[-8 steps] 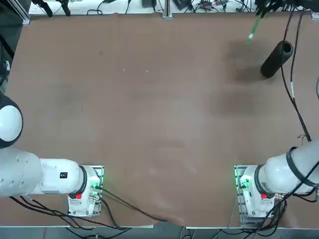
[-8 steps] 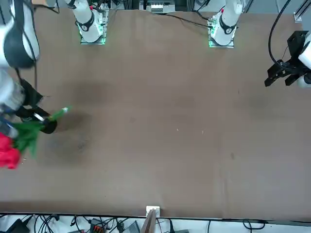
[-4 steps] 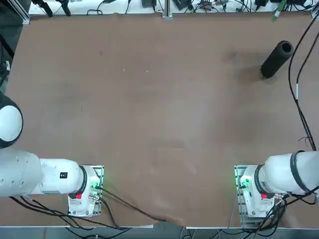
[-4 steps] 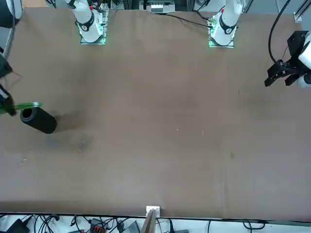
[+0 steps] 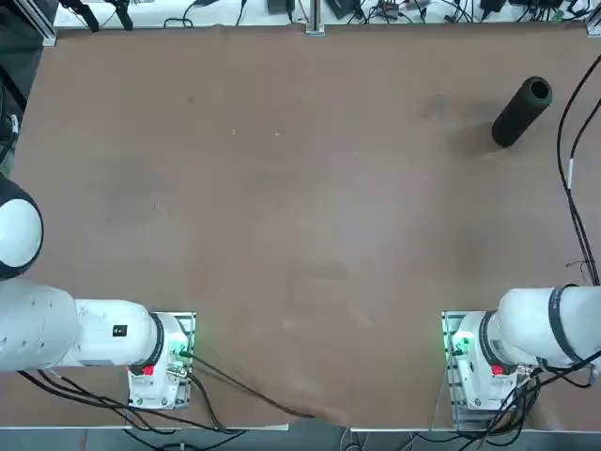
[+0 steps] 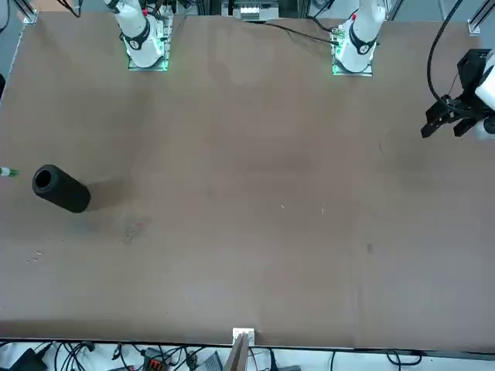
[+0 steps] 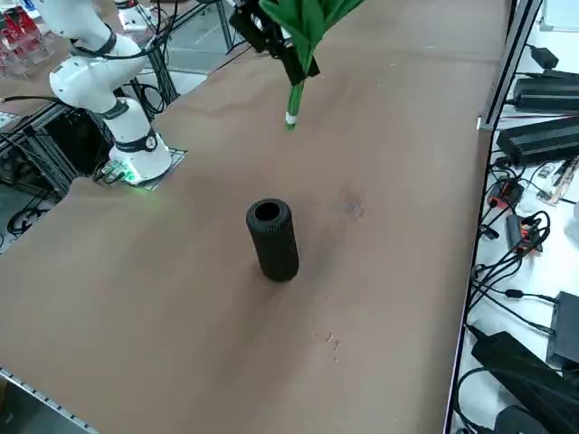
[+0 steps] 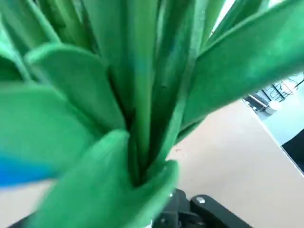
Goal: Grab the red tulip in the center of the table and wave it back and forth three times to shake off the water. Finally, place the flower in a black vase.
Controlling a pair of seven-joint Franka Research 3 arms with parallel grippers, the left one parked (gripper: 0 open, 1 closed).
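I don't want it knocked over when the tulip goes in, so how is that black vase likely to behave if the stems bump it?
The black vase stands upright, tall and narrow on the bare table, so a sideways bump would probably tip it. Being round, it would then likely roll. The right gripper holds the red tulip stem-down, apart from the vase; its thin stems would probably bend first.

Beyond the far edge we are seeing black cables (image 5: pixel 376 9) lying in a tangle. Along one side, black power bricks (image 7: pixel 543 140) are resting on a white floor (image 7: pixel 543 271), with more cords (image 7: pixel 507 226) trailing between them. A small metal bracket (image 6: pixel 242 337) is sitting at the middle of the near edge. A metal frame (image 7: pixel 54 154) is standing at the other side.
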